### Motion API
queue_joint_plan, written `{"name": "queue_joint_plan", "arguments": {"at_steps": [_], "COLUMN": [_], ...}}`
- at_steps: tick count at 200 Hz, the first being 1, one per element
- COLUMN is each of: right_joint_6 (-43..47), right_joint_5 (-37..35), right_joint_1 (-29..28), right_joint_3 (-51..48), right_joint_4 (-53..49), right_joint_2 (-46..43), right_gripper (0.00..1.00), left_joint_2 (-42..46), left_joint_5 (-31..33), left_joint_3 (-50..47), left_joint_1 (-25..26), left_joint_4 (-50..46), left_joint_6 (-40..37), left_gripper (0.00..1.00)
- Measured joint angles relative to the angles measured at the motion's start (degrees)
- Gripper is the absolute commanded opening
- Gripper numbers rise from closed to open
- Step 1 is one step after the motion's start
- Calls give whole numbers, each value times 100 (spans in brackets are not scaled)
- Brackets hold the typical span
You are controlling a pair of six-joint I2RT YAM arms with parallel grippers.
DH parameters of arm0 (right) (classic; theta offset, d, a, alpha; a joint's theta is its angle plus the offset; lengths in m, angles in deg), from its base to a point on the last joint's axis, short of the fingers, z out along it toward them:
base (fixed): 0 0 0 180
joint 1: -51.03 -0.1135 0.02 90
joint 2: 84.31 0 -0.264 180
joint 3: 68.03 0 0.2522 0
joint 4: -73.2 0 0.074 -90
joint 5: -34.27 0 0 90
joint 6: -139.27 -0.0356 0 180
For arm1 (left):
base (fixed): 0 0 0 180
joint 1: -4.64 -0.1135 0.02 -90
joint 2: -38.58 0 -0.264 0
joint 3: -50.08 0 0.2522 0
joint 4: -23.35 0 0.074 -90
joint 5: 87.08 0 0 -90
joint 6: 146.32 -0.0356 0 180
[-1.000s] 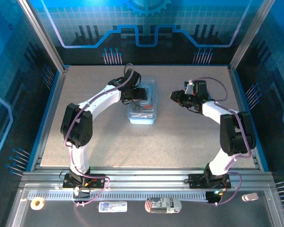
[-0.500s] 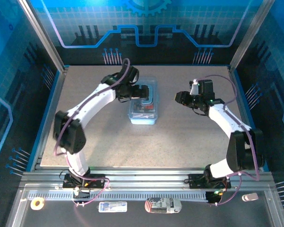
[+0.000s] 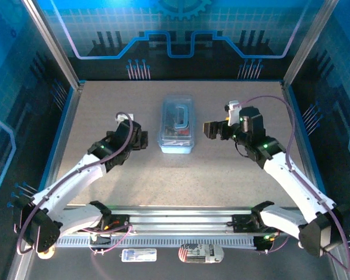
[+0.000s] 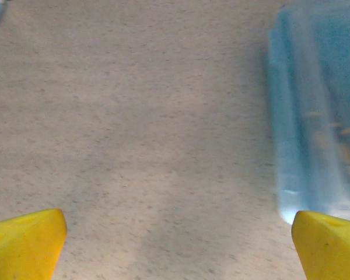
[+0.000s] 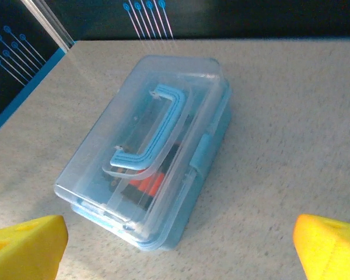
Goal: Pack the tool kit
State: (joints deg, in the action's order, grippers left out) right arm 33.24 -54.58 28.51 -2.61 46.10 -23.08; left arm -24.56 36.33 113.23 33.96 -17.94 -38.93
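Note:
The tool kit is a clear blue plastic case at the middle of the table, lid down, blue handle flat on top. Its side latch faces the right wrist camera. Orange and black tools show through the lid. My left gripper stands open to the case's left, apart from it, and the case's edge shows on the right of its wrist view. My right gripper stands open just right of the case with nothing between its yellow fingertips.
The speckled table has free room on all sides of the case. Blue walls and metal posts ring it. On the near rail lie a tape roll, a small packet and a labelled item.
My left arm has drawn back off the case's lid to its near left. My right gripper has opened wide and risen higher above the table.

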Motion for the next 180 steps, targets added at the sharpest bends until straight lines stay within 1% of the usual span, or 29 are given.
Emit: {"name": "queue_joint_plan", "arguments": {"at_steps": [14, 28, 48, 64, 78, 96, 108, 131, 148, 165, 171, 180], "right_joint_6": [490, 809, 1268, 1628, 1843, 2022, 2109, 2144, 2122, 2052, 2044, 2015], "right_joint_5": [-101, -140, 144, 175, 116, -17, -98, -188, -208, -339, -385, -398], "right_joint_1": [-9, 105, 638, 981, 1036, 1086, 1169, 1375, 1517, 1558, 1558, 1567], "right_joint_3": [-466, -949, -1661, -2214, -2662, -3171, -3445, -3759, -3998, -4133, -4131, -4129], "right_joint_4": [433, 737, 1290, 1899, 2621, 3578, 4188, 5272, 6404, 7488, 7573, 7545], "right_joint_2": [-66, -61, -188, -398, -490, -387, -109, 776, 1628, 2625, 2826, 2870], "right_gripper": [100, 100, 100, 100, 100, 100, 100, 100, 100, 100, 100, 100], "left_joint_2": [125, 111, 20, -164, -439, -909, -1198, -1475, -1821, -2380, -2492, -2531], "left_joint_5": [70, 153, 131, 125, 52, -210, -501, -1025, -1434, -1646, -1707, -1797], "left_joint_3": [-752, -1360, -1976, -2221, -2275, -2350, -2542, -2815, -2946, -3104, -3150, -3189], "left_joint_1": [-175, -358, -765, -1117, -1388, -1714, -1932, -2249, -2522, -2798, -2865, -2911], "left_joint_4": [833, 1456, 2363, 3106, 3742, 4680, 5375, 6127, 7005, 7899, 7962, 7978], "left_joint_6": [-562, -927, -1272, -1390, -1469, -1506, -1543, -1635, -1613, -1574, -1554, -1534], "left_gripper": [100, 100, 99, 99, 99, 99, 99, 99, 99, 99, 99, 99]}}
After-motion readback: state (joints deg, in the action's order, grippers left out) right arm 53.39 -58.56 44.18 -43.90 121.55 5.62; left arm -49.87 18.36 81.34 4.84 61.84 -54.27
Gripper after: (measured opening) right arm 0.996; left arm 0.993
